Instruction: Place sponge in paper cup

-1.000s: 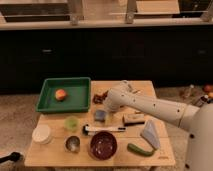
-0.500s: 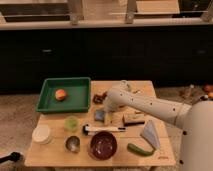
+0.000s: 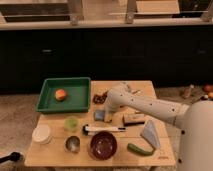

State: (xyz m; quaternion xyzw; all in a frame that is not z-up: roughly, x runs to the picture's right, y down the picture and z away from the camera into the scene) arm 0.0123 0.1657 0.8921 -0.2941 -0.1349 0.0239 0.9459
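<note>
Blue-grey sponge (image 3: pixel 100 115) lay flat near mid-surface, just right of the green cup (image 3: pixel 71 122). Tool (image 3: pixel 107 116) sat low, right beside the sponge, possibly touching; grip state could not be told. Step judged: closing in for the pick-up, sponge not yet lifted. Next move would call for a secure grasp, then carry leftward to the paper cup (image 3: pixel 42 134) at the surface's (image 3: pixel 165 150) left edge, well apart. No legible writing anywhere.
</note>
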